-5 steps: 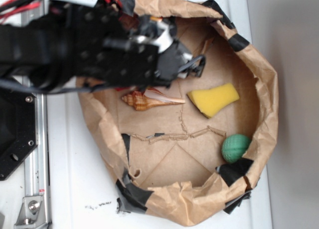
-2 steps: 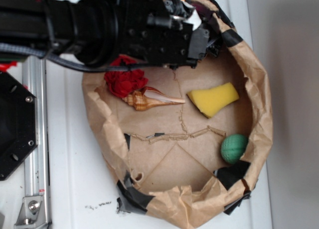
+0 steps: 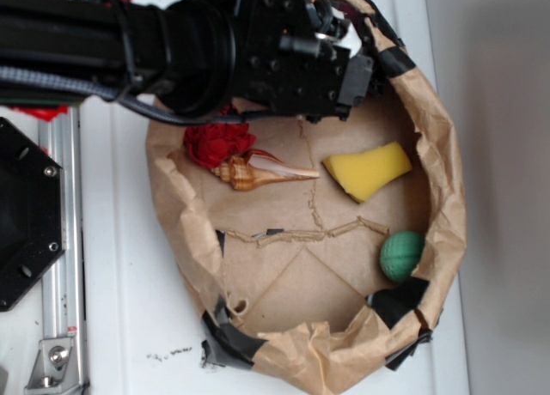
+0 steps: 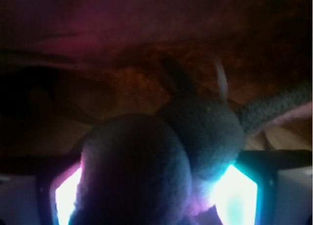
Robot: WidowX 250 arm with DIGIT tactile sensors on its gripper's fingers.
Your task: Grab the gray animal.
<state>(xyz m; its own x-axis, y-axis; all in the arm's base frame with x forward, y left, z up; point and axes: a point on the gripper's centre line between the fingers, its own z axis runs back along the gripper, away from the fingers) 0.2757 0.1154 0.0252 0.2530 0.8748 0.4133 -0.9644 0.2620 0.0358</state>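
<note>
Wrist view: the gray animal [image 4: 166,156], fuzzy felt, rounded lobes, is seen pressed close between the pincer's glowing pads; the pincer [image 3: 365,69] appears closed upon it, at the upper rim of the crumpled brown-paper basin [image 3: 447,180]. Inside, on creased cardboard: a ruffled red fabric flower [image 3: 215,143], touching a ribbed tan spiral seashell [image 3: 258,172]; a yellow sponge wedge [image 3: 368,170]; a green textured ball [image 3: 400,255].

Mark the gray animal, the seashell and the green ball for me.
gray animal [image 4: 146,166]: wrist view, on its rounded gray body.
seashell [image 3: 258,172]: exterior view, on the striped middle.
green ball [image 3: 401,255]: exterior view, on its center.
</note>
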